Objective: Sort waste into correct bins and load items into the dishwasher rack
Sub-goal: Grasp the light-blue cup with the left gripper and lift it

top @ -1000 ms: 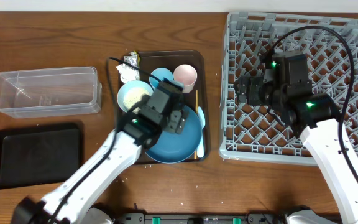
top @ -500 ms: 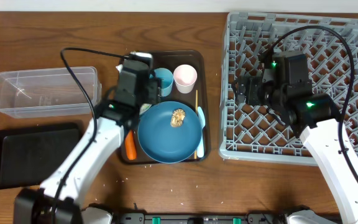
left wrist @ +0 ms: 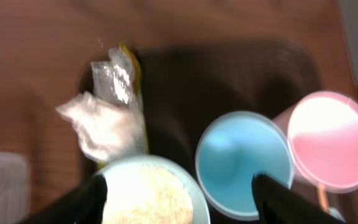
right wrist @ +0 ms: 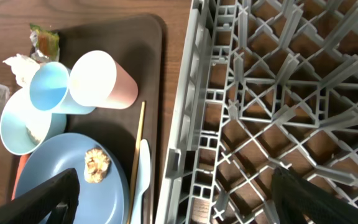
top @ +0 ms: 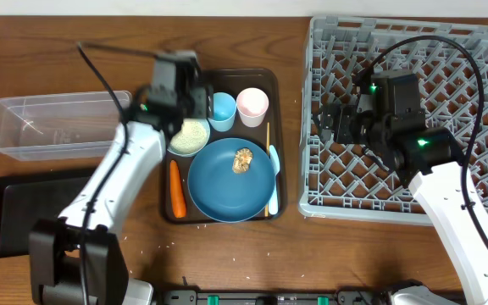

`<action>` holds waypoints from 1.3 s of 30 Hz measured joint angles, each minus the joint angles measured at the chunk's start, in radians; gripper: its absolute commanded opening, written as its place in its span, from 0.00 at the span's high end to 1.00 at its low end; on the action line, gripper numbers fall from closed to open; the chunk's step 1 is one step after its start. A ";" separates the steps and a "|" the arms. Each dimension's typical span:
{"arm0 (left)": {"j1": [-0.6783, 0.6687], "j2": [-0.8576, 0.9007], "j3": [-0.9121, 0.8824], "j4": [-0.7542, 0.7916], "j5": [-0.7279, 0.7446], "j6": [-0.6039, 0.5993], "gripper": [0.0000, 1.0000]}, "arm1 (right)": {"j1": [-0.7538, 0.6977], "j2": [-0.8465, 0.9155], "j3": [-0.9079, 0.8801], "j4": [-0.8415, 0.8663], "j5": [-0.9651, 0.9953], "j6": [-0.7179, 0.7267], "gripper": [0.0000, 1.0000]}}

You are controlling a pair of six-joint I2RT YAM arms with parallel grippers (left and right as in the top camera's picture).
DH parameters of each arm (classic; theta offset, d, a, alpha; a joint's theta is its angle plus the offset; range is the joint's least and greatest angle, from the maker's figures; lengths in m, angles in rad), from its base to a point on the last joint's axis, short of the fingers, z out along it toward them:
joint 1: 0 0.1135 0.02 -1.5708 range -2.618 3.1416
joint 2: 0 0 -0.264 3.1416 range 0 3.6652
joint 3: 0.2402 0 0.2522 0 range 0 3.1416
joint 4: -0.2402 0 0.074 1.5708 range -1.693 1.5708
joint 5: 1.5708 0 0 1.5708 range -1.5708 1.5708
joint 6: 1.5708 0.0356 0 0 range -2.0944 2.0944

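We are noting the left gripper [left wrist: 185,198] hovering over the back-left corner of the dark brown serving tray [top: 227,78]. Its fingers are standing wide apart with nothing between them. The right gripper [right wrist: 182,198] is hanging over the left edge of the grey dishwasher rack [top: 413,51], jaws likewise spread and gripping nothing.

On the serving tray we are counting:
- One round blue plate [top: 219,191] at the front, carrying one brown food lump [top: 244,159] near its middle.
- One light blue bowl [top: 189,134] behind and left of the plate, holding a pale heap of rice [left wrist: 142,199].
- Two cups standing upright and side by side at the back: one light blue cup [top: 222,110] and one pink cup [top: 252,105].
- One pale spoon [top: 273,174] lying along the plate's right rim.
- One thin wooden chopstick [top: 268,140] lying just left of the spoon.
- One orange carrot [top: 176,188] lying lengthwise left of the plate.

At the tray's back-left corner we are seeing one crumpled white napkin [left wrist: 101,127]. Beside it is one shiny wrapper [left wrist: 120,78] with a yellow-green edge.

We are counting two bins to the left on the table [top: 312,254]. The clear tub [top: 58,100] is sitting behind, and the black tray [top: 24,212] is sitting in front of it. We are seeing nothing in the tub or the rack.
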 measured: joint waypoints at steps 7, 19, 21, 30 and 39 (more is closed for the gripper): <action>0.031 0.055 0.192 -0.115 0.068 0.000 0.34 | 0.000 0.000 0.000 0.000 -0.003 0.016 0.07; 0.021 0.234 0.190 -0.196 0.101 0.000 0.41 | 0.000 0.000 0.000 -0.002 -0.003 0.023 0.06; 0.021 0.243 0.190 -0.196 0.101 0.000 0.44 | 0.000 0.000 0.000 -0.002 -0.003 0.023 0.06; -0.006 0.345 0.190 -0.181 0.104 -0.001 0.69 | 0.000 0.000 0.000 -0.002 -0.003 0.023 0.05; -0.009 0.346 0.190 -0.144 0.104 0.002 0.94 | 0.000 0.000 0.000 -0.002 -0.003 0.023 0.05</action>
